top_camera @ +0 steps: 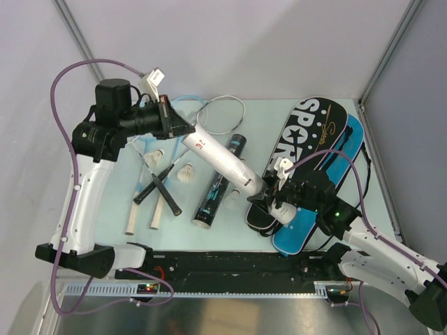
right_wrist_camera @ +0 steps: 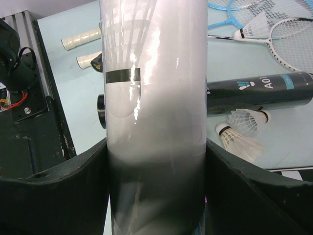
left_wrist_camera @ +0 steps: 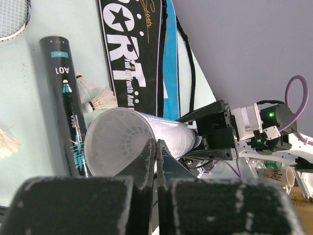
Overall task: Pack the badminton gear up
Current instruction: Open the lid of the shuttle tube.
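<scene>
white tube point(top_camera: 222, 162) held by left claw point(left_wrist_camera: 155, 155), right claw point(right_wrist_camera: 156, 166).

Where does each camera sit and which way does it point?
Top: above and behind, looking down at the table; left arm and right arm show.
Left wrist: on the left arm, looking past its shut jaws into the white tube's open end.
Right wrist: on the right arm, looking along that tube between its jaws.
Shared: all show the white tube and black tube.

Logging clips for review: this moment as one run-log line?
right pincer grips white tube | left pincer shut at tube's open end | shuttlecocks loose on table
</scene>
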Robot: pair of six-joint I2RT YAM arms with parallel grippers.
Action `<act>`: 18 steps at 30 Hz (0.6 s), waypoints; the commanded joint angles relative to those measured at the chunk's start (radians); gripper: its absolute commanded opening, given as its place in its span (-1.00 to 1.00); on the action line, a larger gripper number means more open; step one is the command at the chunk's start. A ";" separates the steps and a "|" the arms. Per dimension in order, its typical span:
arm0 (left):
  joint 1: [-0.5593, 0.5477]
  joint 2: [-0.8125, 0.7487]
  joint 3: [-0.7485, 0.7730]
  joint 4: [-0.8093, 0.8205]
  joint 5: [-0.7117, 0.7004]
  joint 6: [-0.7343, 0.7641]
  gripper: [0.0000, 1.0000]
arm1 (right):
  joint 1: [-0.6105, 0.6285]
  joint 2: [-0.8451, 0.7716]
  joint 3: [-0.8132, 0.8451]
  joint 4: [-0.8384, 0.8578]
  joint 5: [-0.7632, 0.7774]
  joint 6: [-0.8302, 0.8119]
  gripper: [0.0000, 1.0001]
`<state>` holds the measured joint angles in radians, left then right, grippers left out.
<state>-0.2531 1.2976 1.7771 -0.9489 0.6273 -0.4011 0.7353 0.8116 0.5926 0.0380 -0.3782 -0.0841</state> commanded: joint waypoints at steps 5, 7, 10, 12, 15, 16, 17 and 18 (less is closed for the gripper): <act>0.040 -0.035 0.075 0.059 -0.104 0.007 -0.99 | -0.015 -0.029 -0.026 -0.030 -0.001 -0.040 -0.14; 0.050 -0.039 0.085 0.059 -0.136 0.013 -0.99 | -0.019 -0.030 -0.029 -0.032 0.003 -0.037 -0.15; 0.063 -0.035 0.101 0.059 -0.171 0.020 -1.00 | -0.022 -0.033 -0.033 -0.068 0.009 -0.031 -0.15; 0.065 -0.027 0.110 0.060 -0.174 0.019 -0.99 | -0.021 -0.038 -0.039 -0.071 0.007 -0.027 -0.15; 0.067 -0.009 0.115 0.059 -0.151 0.019 -0.99 | -0.021 -0.046 -0.047 -0.062 0.000 -0.018 -0.14; 0.068 -0.001 0.109 0.058 -0.133 0.025 -0.93 | -0.020 -0.048 -0.048 -0.059 -0.005 -0.016 -0.14; 0.069 0.006 0.101 0.059 -0.099 0.027 -0.78 | -0.020 -0.050 -0.048 -0.055 -0.008 -0.016 -0.15; 0.070 0.011 0.083 0.059 -0.073 0.027 -0.45 | -0.021 -0.054 -0.048 -0.053 -0.010 -0.017 -0.15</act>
<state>-0.1917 1.2911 1.8599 -0.9138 0.4858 -0.3927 0.7158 0.7959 0.5358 -0.0834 -0.3740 -0.1051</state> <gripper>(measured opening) 0.085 0.693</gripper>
